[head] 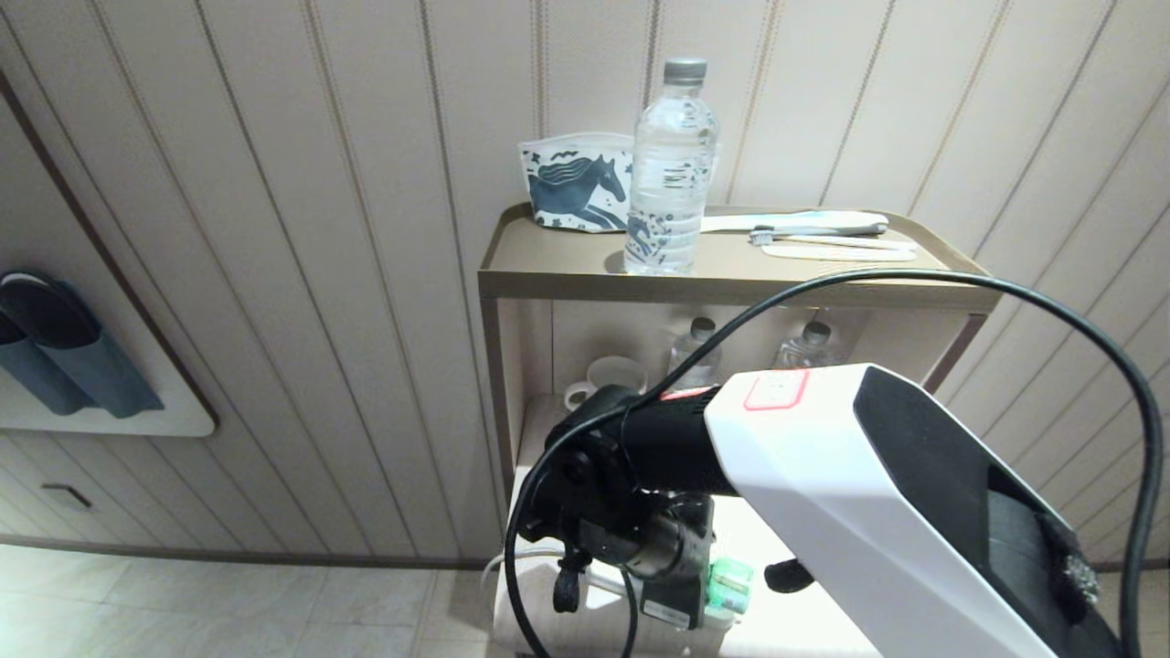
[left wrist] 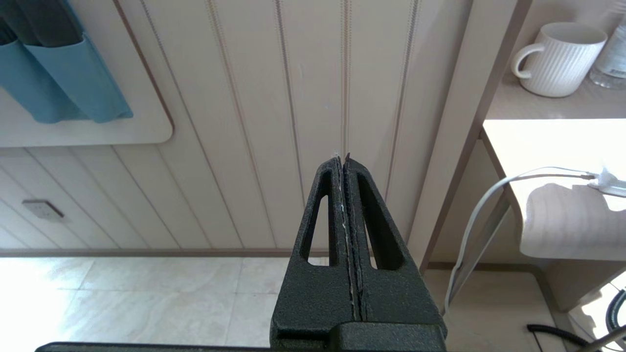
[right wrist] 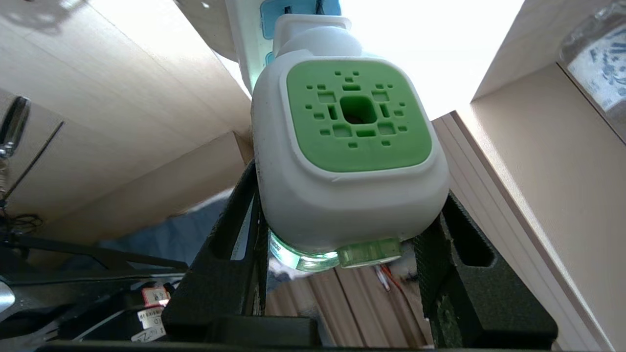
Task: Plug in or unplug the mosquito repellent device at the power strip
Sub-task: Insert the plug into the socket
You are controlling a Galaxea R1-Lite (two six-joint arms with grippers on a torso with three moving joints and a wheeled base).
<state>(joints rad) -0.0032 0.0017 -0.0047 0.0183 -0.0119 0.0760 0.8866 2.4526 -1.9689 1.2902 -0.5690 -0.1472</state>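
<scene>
Green and white plastic fills the right wrist view: the mosquito repellent device, a rounded white head with a green perforated face and a translucent green bottle showing at its near edge. The right tool is clamped on it, one black finger pressed against each side of the white head. The far end of the device meets the power strip, a white bar with light-blue socket faces; whether its prongs are fully seated cannot be told.

From the head view, the right arm reaches in from the lower right, white and black, with a black cable looping over it. Its wrist hides most of the grip; only a bit of the green device shows below it, low on a pale shelf of a small wooden stand against a panelled wall.

On top of the stand are a clear water bottle, a white pouch printed with a blue horse and a toothbrush. On the shelf under the top are a white ribbed mug and two more small water bottles.

The left tool is parked apart from the stand, its black fingers pressed flat together on nothing, pointing toward the wall above a tiled floor. A white cord droops off the shelf edge beside it.
</scene>
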